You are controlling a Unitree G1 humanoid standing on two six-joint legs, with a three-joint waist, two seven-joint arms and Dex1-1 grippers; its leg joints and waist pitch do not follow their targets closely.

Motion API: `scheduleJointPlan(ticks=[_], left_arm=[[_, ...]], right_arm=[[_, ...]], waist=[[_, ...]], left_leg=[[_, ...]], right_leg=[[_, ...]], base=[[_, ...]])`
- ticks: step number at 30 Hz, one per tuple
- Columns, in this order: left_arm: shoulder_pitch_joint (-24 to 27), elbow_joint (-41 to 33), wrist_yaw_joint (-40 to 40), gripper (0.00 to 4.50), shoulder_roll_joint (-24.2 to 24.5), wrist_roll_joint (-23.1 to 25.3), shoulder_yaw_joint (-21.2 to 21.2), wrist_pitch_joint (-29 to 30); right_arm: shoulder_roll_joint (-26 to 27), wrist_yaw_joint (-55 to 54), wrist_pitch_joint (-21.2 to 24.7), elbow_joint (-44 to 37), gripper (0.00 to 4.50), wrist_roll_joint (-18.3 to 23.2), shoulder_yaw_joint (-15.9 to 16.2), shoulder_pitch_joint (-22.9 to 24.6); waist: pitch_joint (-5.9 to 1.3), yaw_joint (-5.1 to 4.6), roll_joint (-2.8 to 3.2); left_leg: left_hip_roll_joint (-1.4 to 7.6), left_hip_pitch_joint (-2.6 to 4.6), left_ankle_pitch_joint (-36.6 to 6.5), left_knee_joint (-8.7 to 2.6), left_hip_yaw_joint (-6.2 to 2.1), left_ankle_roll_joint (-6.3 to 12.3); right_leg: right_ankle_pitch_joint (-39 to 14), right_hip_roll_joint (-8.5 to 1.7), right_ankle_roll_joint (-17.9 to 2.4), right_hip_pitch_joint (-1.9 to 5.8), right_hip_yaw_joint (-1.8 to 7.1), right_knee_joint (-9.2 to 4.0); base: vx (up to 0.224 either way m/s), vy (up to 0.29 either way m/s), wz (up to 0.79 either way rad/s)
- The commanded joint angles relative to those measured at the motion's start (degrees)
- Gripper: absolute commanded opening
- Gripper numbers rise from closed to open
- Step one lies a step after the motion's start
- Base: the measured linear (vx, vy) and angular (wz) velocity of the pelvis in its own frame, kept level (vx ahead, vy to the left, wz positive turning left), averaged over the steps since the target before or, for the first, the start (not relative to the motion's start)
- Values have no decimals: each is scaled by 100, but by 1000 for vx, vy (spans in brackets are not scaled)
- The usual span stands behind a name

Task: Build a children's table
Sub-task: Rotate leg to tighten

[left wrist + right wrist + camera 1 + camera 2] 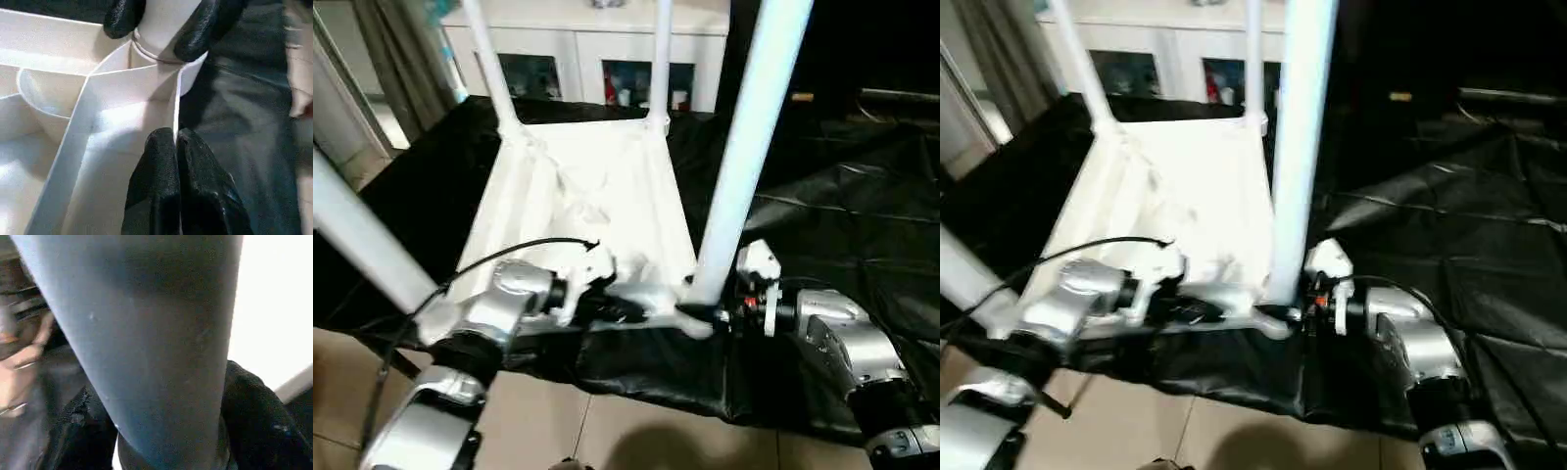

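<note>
Both silver forearms reach forward and inward, wrists nearly meeting. The left pincer [173,147] has its black fingers pressed together over a thin wall of the table [607,186]. The right pincer [705,311] clamps the base of a leg [744,147].

The white plastic children's table [597,196] lies upside down on black sheeting, its ribbed underside facing up. Tubular legs [749,147] stand upright in round corner sockets [168,73] (two at the far corners, one at the near right); another crosses the near left.
</note>
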Motion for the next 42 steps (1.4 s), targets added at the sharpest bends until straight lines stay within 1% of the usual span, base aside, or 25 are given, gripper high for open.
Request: scheduleJointPlan(ticks=[1, 2, 3, 5, 6, 9, 11, 12, 13, 14, 17, 19, 21, 23, 25, 26, 27, 29, 30, 32, 34, 36, 37, 40, 42], left_arm=[[-332, 338, 1156, 0, -280, 149, 204, 17], [-383, 407, 1348, 0, -364, 152, 244, 24], [-484, 531, 1740, 0, -536, 198, 281, -4], [-519, 563, 1889, 0, -628, 228, 271, -5], [-563, 600, 2106, 0, -765, 265, 256, -2], [-647, 737, 2436, 0, -1006, 318, 221, -89], [-631, 717, 2389, 0, -1097, 330, 176, -142], [-632, 725, 2378, 0, -1106, 334, 166, -158], [-635, 761, 2339, 0, -1140, 351, 127, -225], [-636, 765, 2336, 0, -1143, 352, 123, -232], [-582, 746, 2108, 0, -1105, 343, 78, -330], [-489, 671, 1704, 0, -926, 326, -22, -397], [-451, 679, 1436, 0, -772, 360, -105, -472], [-439, 677, 1324, 0, -705, 361, -121, -487], [-423, 677, 1116, 0, -604, 366, -144, -542], [-411, 676, 954, 0, -534, 363, -158, -591], [-386, 646, 633, 0, -424, 318, -167, -666], [-376, 626, 522, 0, -393, 293, -164, -685], [-355, 581, 358, 0, -350, 261, -179, -700], [-313, 504, 44, 0, -254, 241, -241, -747], [-286, 461, -165, 0, -148, 271, -326, -836], [-272, 443, -252, 0, -93, 285, -362, -909], [-261, 421, -332, 0, -72, 266, -366, -921], [-210, 312, -587, 0, -34, 193, -397, -981], [-165, 217, -736, 0, -20, 156, -434, -1050]], right_arm=[[445, -858, 154, 438, 250, -369, 206, 135], [546, -1141, 75, 542, 247, -446, 174, 117], [784, -1822, -48, 823, 246, -570, 67, 40], [912, -2153, -66, 980, 245, -598, 5, -15], [1105, -2596, -97, 1170, 245, -594, -94, -89], [1502, -3339, -30, 1347, 245, -521, -309, -216], [1627, -3415, -202, 1353, 245, -604, -240, -271], [1649, -3377, -231, 1359, 245, -590, -248, -280], [1734, -3218, -345, 1384, 245, -529, -287, -311], [1741, -3203, -355, 1387, 301, -522, -291, -313], [1697, -2926, -275, 1328, 315, -355, -343, -326], [1289, -2186, -362, 922, 343, -319, -131, -157], [892, -1548, -538, 510, 343, -263, -5, 50], [641, -1200, -650, 301, 343, -230, 50, 174], [229, -660, -684, 51, 343, -142, 59, 348], [-52, -323, -629, -60, 343, -59, -6, 435], [-491, 123, -519, -174, 343, 76, -180, 528], [-617, 231, -488, -196, 343, 116, -249, 544], [-756, 330, -445, -199, 343, 161, -328, 549], [-1033, 491, -357, -250, 343, 251, -473, 576], [-1344, 624, -248, -256, 343, 394, -695, 579], [-1556, 691, -175, -202, 343, 524, -898, 561], [-1664, 702, -151, -146, 343, 604, -1032, 543], [-1804, 538, -168, -61, 343, 702, -1333, 504], [-1798, 297, -242, 28, 343, 695, -1481, 446]], waist=[[-283, -50, -78], [-267, -66, -74], [-216, -145, -74], [-191, -191, -90], [-183, -267, -75], [-205, -354, -49], [-210, -362, -51], [-220, -374, -51], [-235, -381, -53], [-240, -376, -56], [-252, -357, -73], [-265, -345, -90], [-283, -267, -97], [-306, -224, -108], [-332, -143, -116], [-339, -117, -119], [-364, -57, -103], [-379, -18, -117], [-378, -3, -113], [-399, 1, -118], [-438, 18, -112], [-420, 27, -106], [-397, 23, -103], [-342, -1, -96], [-330, -14, -93]], left_leg=[[226, 190, -1819, -492, -100, 20], [210, 197, -1964, -504, -108, -64], [194, 269, -2573, -542, -163, -316], [177, 294, -2870, -552, -201, -383], [166, 312, -3091, -574, -246, -390], [160, 333, -3248, -618, -275, -402], [156, 343, -3268, -632, -269, -359], [156, 336, -3253, -637, -263, -321], [160, 300, -3163, -657, -265, -271], [163, 291, -3111, -661, -260, -250], [166, 278, -2937, -655, -224, -150], [174, 241, -2697, -656, -202, -60], [197, 263, -2414, -620, -153, 77], [200, 228, -2033, -584, -121, 227], [212, 234, -1693, -529, -97, 416], [211, 237, -1592, -511, -92, 466], [220, 208, -1233, -462, -89, 630], [217, 187, -963, -417, -82, 765], [205, 151, -831, -394, -87, 855], [198, 148, -782, -360, -92, 902], [196, 133, -448, -303, -98, 1041], [204, 113, -446, -289, -98, 1128], [210, 120, -652, -304, -90, 1087], [227, 137, -1215, -378, -96, 815], [233, 152, -1368, -407, -100, 666]], right_leg=[[-1576, -212, -1260, 161, 120, -426], [-1833, -222, -1184, 147, 120, -454], [-2779, -247, -930, 93, 106, -544], [-3320, -253, -718, 81, 84, -612], [-3655, -257, -521, 88, 65, -678], [-3389, -218, -524, 89, 28, -709], [-3178, -211, -571, 82, 40, -723], [-3062, -215, -614, 80, 51, -723], [-2864, -216, -660, 122, 53, -704], [-2752, -213, -683, 127, 59, -702], [-2329, -220, -870, 130, 86, -660], [-1976, -215, -971, 178, 84, -627], [-1646, -218, -1011, 182, 106, -613], [-1314, -228, -1125, 212, 109, -561], [-1114, -227, -1230, 216, 105, -533], [-1018, -226, -1265, 220, 107, -517], [-566, -231, -1398, 242, 105, -453], [-156, -223, -1486, 253, 100, -395], [76, -224, -1557, 263, 88, -349], [217, -222, -1617, 264, 74, -316], [612, -204, -1690, 254, 65, -260], [586, -198, -1716, 235, 56, -259], [268, -205, -1706, 226, 53, -286], [-623, -224, -1597, 221, 60, -372], [-891, -234, -1536, 213, 71, -407]], base=[[0, 0, 0], [-61, 3, -3], [-61, 3, -3], [-29, 9, -4], [-59, 18, -7], [-28, 10, -3], [0, 0, 0], [0, 0, 0], [0, 0, 0], [0, 0, 0], [0, 0, 0], [0, 0, 0], [0, 0, 0], [55, -16, 6], [61, -20, 6], [69, -19, 7], [69, -19, 7], [58, -11, 1], [53, -9, -1], [0, 0, 0], [0, 0, 0], [0, 0, 0], [0, 0, 0], [0, 0, 0], [0, 0, 0]])
